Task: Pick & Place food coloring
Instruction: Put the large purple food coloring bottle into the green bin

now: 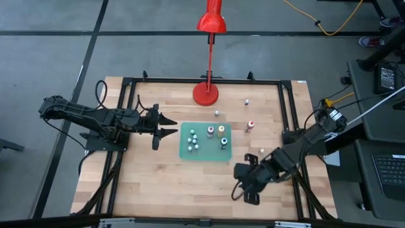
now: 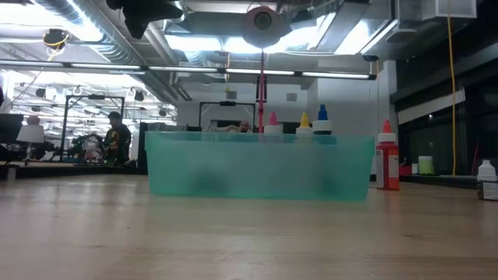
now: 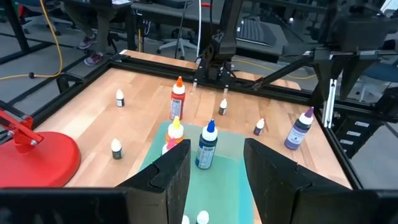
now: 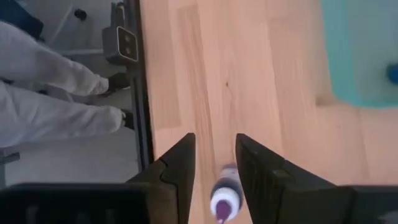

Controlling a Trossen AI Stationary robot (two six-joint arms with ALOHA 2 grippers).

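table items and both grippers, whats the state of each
teal tray: flat on table, bottles upright inside
red-capped bottle: upright, outside tray
red lamp: upright
left gripper: open, empty, beside tray
right gripper: part open, empty, above purple bottle

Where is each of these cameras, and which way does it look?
High: above the table, looking straight down; both arms show, with the tray between them.
Low: at table-top height, looking level at the tray's wall; little of the robot shows.
Left wrist: on the left arm, looking past its open left tool across the tray to the right arm.
Right wrist: on the right arm, looking down at the table past the right tool, part open above a purple bottle.
Shared: both wrist views show that bottle and the tray.
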